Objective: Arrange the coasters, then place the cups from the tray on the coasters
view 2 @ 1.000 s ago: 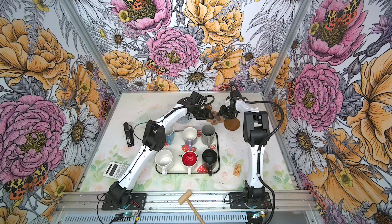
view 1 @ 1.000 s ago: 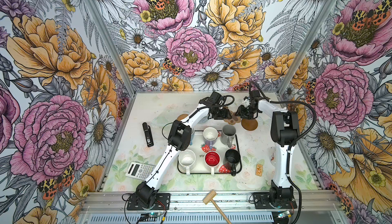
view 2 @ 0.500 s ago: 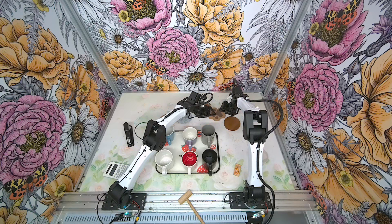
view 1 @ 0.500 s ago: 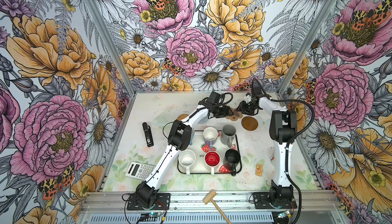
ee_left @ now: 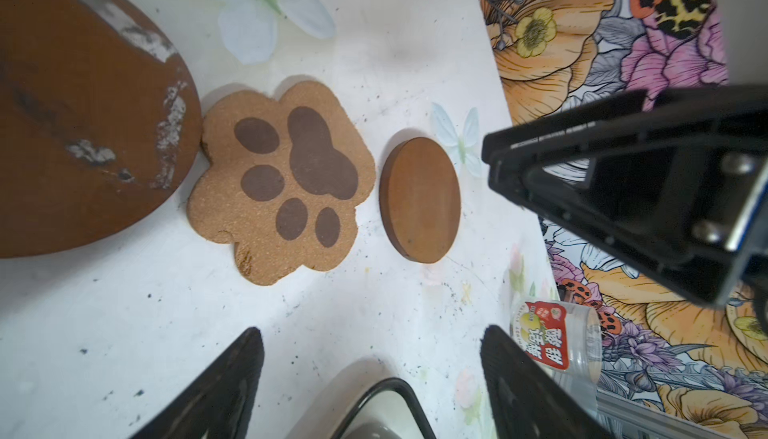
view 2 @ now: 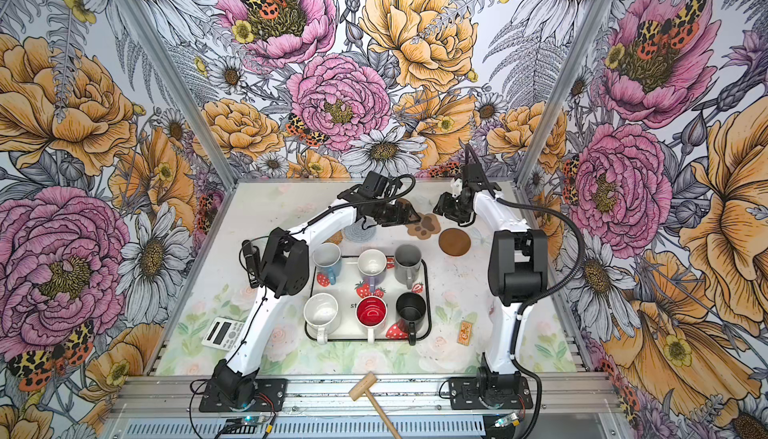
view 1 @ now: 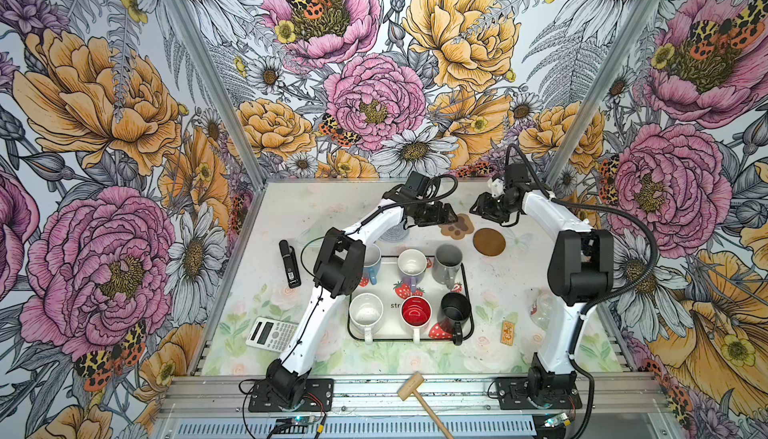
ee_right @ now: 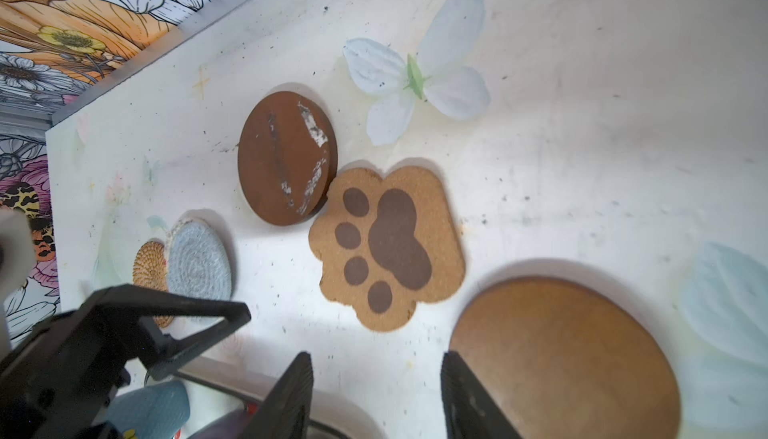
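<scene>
Both grippers hover open and empty over the coasters at the back. The left gripper [view 1: 451, 214] [ee_left: 372, 331] is beside the paw-shaped coaster [view 1: 457, 227] [ee_left: 282, 179]. A scuffed brown disc [ee_right: 286, 158] touches the paw's far side. Right of the paw, the right gripper [view 1: 478, 208] [ee_right: 378, 358] is above a plain brown disc [view 1: 489, 241] [ee_right: 561, 354]. Grey-blue [ee_right: 199, 266] and tan [ee_right: 149, 270] woven coasters overlap to the left. On the strawberry tray [view 1: 386, 289] stand several cups: light blue [view 1: 372, 258], lavender [view 1: 411, 264], grey [view 1: 448, 262], white [view 1: 365, 310], red inside [view 1: 415, 312], black [view 1: 456, 308].
A black device [view 1: 289, 264] and a calculator [view 1: 270, 333] lie left of the tray. A clear bottle with a red label [ee_left: 544, 337] and a small orange ticket [view 1: 508, 332] lie to the right. A wooden mallet [view 1: 415, 391] rests on the front rail.
The right gripper has lifted off the plain brown disc, which stays on the table right of the paw. The left gripper's jaws have spread wider.
</scene>
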